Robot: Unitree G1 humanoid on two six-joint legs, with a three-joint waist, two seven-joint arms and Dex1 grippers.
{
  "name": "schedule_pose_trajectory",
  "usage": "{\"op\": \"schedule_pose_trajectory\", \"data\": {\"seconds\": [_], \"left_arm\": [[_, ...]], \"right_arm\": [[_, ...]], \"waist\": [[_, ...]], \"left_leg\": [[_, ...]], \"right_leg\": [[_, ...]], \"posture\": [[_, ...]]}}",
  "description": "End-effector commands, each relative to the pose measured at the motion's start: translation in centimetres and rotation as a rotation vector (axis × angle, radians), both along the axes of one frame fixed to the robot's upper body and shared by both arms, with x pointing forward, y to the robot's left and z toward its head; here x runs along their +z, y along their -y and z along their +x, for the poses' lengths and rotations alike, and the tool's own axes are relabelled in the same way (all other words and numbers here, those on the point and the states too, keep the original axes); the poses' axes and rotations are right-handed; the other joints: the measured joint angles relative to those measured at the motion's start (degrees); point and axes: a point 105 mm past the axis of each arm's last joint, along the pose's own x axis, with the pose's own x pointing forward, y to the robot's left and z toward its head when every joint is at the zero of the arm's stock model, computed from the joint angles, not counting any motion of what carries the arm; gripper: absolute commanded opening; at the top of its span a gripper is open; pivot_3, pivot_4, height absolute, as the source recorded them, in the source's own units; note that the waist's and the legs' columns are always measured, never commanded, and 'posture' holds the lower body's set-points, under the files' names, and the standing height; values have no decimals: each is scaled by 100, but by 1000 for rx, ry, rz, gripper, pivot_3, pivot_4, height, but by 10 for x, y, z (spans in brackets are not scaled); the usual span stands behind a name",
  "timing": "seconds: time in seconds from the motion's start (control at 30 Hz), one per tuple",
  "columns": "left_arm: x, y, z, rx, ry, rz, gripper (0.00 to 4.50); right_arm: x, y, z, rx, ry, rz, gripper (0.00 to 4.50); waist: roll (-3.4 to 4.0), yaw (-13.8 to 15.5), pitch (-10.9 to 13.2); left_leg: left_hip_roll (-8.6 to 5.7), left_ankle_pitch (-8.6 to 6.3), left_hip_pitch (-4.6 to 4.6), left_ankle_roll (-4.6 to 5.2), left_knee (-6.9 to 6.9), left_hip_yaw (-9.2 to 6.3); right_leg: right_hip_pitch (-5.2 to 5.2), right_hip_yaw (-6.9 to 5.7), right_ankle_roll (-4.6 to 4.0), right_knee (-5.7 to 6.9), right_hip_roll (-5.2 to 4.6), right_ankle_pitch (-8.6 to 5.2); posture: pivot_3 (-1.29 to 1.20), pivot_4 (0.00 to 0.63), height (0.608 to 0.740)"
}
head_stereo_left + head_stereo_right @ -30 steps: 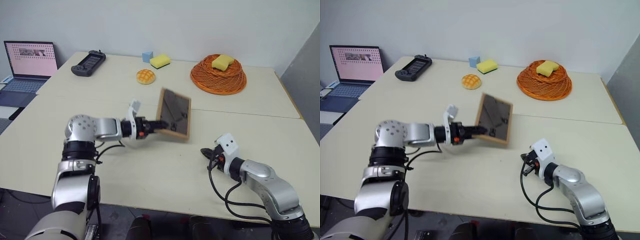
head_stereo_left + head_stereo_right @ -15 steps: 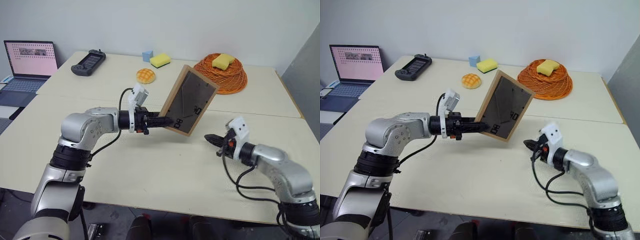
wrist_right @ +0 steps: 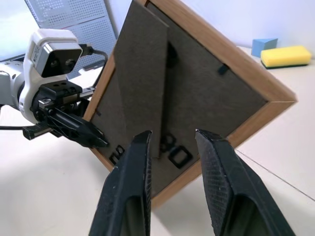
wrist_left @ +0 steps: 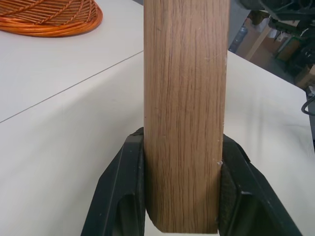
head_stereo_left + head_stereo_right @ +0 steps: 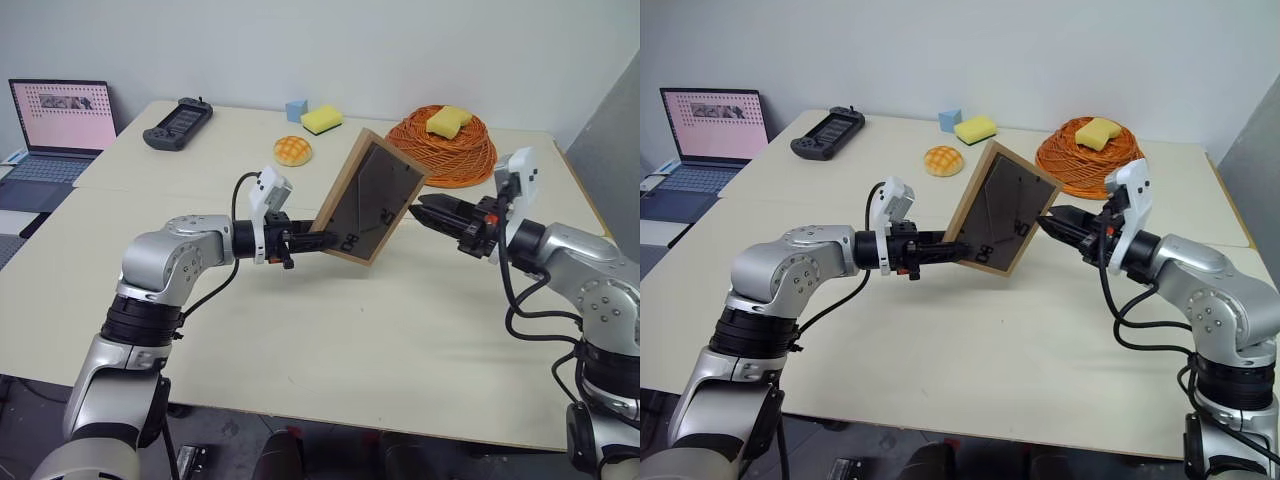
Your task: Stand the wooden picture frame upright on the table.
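Note:
The wooden picture frame (image 5: 368, 196) hangs tilted in the air above the middle of the table (image 5: 330, 350), its dark backing with black clips and fold-out stand (image 3: 145, 83) turned toward me. My left gripper (image 5: 303, 241) is shut on the frame's lower left edge; the left wrist view shows the light-wood edge (image 4: 186, 108) clamped between both fingers (image 4: 123, 196). My right gripper (image 5: 428, 211) is raised at the frame's right side, pointing at the backing. It is open, and its fingers (image 3: 216, 167) stand just in front of the lower end of the stand.
At the back of the table are an orange woven basket (image 5: 440, 150) holding a yellow sponge (image 5: 447, 121), a bread bun (image 5: 291, 151), another yellow sponge (image 5: 320, 120), a blue cube (image 5: 294, 110) and a black handheld console (image 5: 177, 125). A laptop (image 5: 58, 120) stands at far left.
My left gripper rolled the frame from lying low over the table to steeply tilted. My right gripper rose from the table to the frame's back and went from shut to open.

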Motion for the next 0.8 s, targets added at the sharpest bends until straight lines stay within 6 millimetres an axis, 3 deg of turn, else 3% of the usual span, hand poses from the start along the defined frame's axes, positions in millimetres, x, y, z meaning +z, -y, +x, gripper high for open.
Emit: {"op": "schedule_pose_trajectory", "data": {"seconds": [0.03, 0.33, 0.47, 0.8], "left_arm": [[23, 5, -6, -40, 96, -36, 1304], [24, 9, -7, -57, 102, -42, 1304], [25, 11, -7, -61, 99, -48, 1304], [23, 9, -3, -37, 82, -61, 1304]], "right_arm": [[11, -16, -4, 53, 40, 22, 1378], [18, -28, 2, 88, 51, 41, 1378], [18, -36, 4, 105, 66, 11, 1979], [23, -47, 6, 127, 85, 15, 1979]], "waist": [[0, -2, 0], [1, -2, 1], [2, -2, 1], [2, -2, 1]], "left_leg": [[1, 0, 0, 0, 0, 0], [1, 0, 0, 0, 1, 0], [2, 0, 0, 0, 1, -1], [2, 0, 0, 0, 1, -1]], "right_leg": [[0, -1, 0, 1, 0, 0], [-2, -1, 0, 3, 1, 0], [-2, -2, 0, 4, 1, 0], [-3, -2, -1, 5, 1, 0]], "posture": [[0, 150, 740], [0, 150, 740], [0, 150, 740], [0, 150, 740]]}}
